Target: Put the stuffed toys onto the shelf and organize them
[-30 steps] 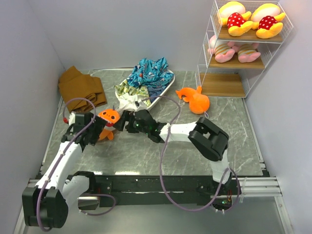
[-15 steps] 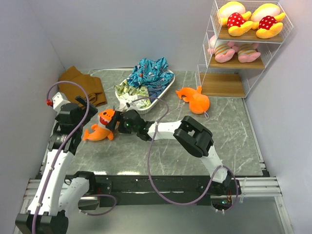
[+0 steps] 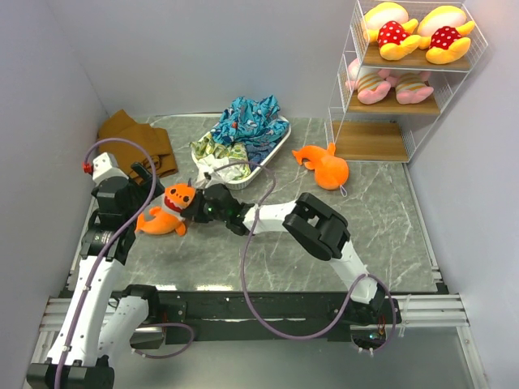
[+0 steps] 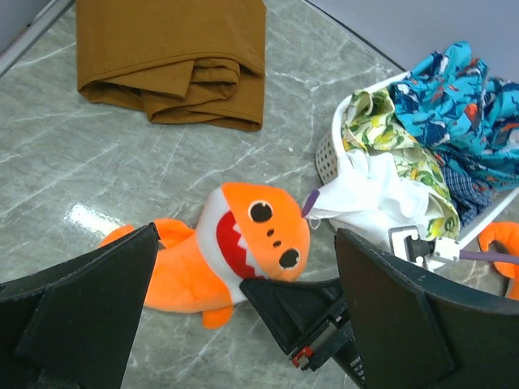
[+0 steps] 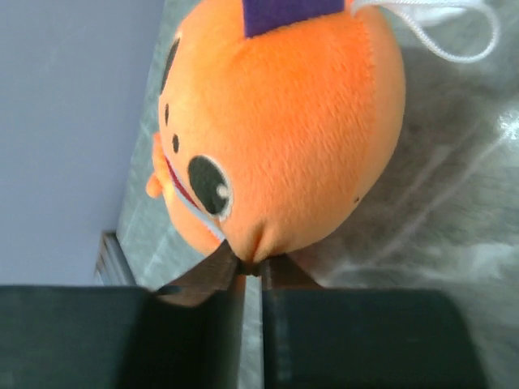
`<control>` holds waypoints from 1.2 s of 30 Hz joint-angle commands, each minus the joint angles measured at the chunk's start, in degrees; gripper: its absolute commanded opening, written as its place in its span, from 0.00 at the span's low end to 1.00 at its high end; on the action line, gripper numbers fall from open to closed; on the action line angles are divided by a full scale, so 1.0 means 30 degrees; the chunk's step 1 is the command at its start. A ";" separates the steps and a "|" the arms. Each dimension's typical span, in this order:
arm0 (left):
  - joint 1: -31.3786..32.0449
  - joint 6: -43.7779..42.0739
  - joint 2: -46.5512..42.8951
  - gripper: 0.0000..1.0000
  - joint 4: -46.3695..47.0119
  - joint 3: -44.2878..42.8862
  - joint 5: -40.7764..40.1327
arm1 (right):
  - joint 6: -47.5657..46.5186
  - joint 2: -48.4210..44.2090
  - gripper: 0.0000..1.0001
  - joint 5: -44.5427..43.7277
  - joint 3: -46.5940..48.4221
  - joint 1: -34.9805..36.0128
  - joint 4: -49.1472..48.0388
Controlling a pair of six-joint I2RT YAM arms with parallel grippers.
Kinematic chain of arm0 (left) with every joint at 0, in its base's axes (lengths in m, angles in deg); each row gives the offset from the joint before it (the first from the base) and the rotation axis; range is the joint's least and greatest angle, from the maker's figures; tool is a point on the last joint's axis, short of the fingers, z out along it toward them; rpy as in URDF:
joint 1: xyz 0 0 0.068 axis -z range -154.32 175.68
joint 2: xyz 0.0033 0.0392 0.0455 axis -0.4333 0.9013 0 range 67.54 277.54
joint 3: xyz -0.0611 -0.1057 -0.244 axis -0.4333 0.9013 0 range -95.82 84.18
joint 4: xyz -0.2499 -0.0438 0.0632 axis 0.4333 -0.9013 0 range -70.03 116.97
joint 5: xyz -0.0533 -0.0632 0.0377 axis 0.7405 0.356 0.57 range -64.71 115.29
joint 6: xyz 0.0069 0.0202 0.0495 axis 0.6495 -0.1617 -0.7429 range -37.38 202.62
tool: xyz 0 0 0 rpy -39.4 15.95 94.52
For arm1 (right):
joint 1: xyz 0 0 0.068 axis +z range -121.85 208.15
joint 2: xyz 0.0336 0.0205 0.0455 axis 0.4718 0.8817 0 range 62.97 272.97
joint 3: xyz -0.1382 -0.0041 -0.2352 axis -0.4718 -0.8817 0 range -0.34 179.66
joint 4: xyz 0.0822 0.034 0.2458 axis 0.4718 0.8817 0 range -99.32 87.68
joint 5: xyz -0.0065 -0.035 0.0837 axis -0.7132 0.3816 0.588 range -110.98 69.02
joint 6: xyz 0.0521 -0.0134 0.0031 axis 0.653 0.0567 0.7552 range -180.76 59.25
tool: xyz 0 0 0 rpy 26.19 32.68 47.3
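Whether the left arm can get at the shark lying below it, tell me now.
Probably yes: the left gripper hangs open above the shark, whose body and tail lie bare. Only its head is taken, pinched by the right gripper.

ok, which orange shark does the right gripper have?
The face-up shark at the left, red mouth showing: the right gripper pinches the plush of its head. The other shark lies untouched near the shelf.

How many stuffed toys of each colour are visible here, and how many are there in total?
Yellow toys with red dotted bodies: 2
Pink toys with striped bellies: 2
Orange sharks: 2
Total: 6
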 commanded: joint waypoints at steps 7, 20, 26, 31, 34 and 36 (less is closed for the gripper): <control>-0.0025 -0.1592 -0.0464 0.97 0.1162 0.0012 0.2704 | -0.5004 -0.6384 0.00 0.1779 -0.5984 -0.0267 0.1177; 0.0004 -0.2090 0.0032 0.99 0.2656 0.0569 0.8564 | -1.4787 -1.3451 0.06 0.5413 -0.8870 -0.6768 1.5208; 0.0004 -0.2267 0.0677 0.99 0.2540 0.0364 0.8566 | -1.7401 -1.1669 0.14 0.5209 -0.5501 -0.8558 1.8905; 0.0004 -0.2325 0.0620 0.98 0.2656 0.0510 0.8917 | -1.8192 -1.1078 0.35 0.3424 -0.3917 -0.8617 1.9493; 0.0004 -0.2384 0.0619 0.98 0.2598 0.0510 0.8918 | -1.8192 -1.0786 0.51 0.3333 -0.3272 -0.8851 1.9755; 0.0004 -0.2413 0.0503 0.97 0.2568 0.0481 0.8830 | -1.7698 -1.0843 0.59 0.2605 -0.3212 -0.8998 1.9611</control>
